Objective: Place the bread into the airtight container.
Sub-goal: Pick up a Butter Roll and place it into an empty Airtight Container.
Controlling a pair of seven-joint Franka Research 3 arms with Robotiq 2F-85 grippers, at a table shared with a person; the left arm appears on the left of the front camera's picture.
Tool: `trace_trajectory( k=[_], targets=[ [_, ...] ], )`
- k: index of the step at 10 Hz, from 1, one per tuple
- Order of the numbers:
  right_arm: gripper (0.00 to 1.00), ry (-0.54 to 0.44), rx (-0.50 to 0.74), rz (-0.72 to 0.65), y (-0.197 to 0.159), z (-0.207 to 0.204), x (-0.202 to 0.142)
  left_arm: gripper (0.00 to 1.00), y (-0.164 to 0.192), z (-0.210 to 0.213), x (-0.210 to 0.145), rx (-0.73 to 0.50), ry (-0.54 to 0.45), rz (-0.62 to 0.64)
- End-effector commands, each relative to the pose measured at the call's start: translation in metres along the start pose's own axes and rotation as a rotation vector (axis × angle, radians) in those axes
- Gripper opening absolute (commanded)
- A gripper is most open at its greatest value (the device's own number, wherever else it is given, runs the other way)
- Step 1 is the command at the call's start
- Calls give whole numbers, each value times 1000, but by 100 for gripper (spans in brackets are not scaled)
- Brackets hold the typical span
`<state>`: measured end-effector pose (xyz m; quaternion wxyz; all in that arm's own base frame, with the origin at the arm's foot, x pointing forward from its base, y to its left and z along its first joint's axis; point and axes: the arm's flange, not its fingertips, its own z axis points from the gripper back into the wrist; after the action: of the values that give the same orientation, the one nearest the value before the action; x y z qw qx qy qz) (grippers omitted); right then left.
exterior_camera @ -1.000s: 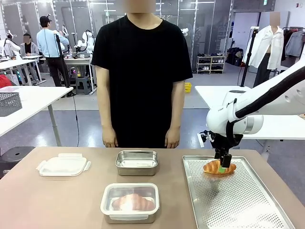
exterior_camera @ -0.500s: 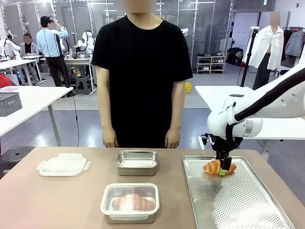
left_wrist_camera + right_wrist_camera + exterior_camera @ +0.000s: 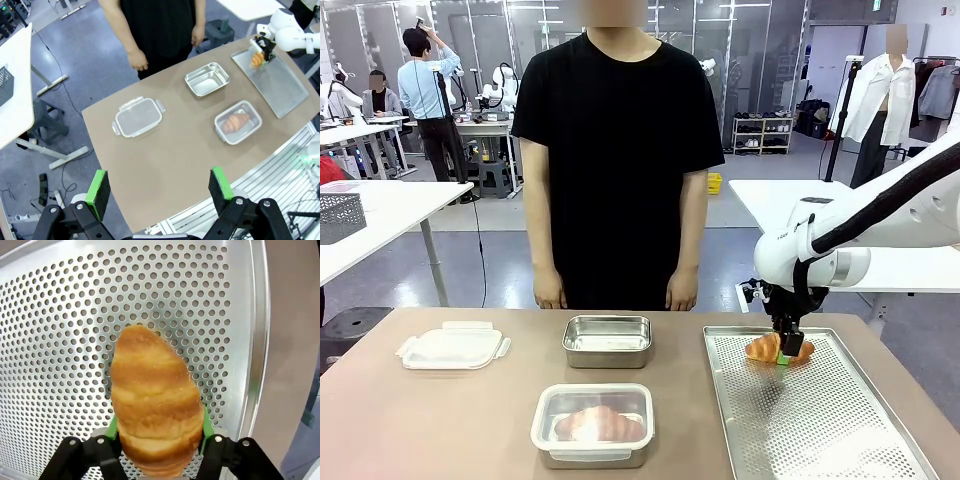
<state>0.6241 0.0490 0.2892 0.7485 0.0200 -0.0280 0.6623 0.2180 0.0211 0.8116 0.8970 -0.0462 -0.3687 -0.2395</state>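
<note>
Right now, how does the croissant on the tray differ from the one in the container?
The tray croissant is clamped in the right gripper's jaws. The container croissant lies free, with nothing gripping it.
The tray croissant is on the perforated tray at the right. The container croissant sits in the near container, mid-table.
Both are golden-brown and similar in shape.

Lid lies left; empty container centre, front container before it, holding a croissant; tray right, second croissant at its far end.
</note>
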Motion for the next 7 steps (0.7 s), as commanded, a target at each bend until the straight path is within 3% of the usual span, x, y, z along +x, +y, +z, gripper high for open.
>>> trace_trajectory(
  k=[1, 5, 7],
  targets=[
    [40, 16, -38, -29, 3, 17, 4, 100, 0, 1, 1, 2, 0, -1],
    [41, -2, -72, -87, 11, 92, 39, 100, 0, 1, 1, 2, 0, -1],
    [41, 29, -94, -158, 13, 102, 66, 100, 0, 1, 1, 2, 0, -1]
  ],
)
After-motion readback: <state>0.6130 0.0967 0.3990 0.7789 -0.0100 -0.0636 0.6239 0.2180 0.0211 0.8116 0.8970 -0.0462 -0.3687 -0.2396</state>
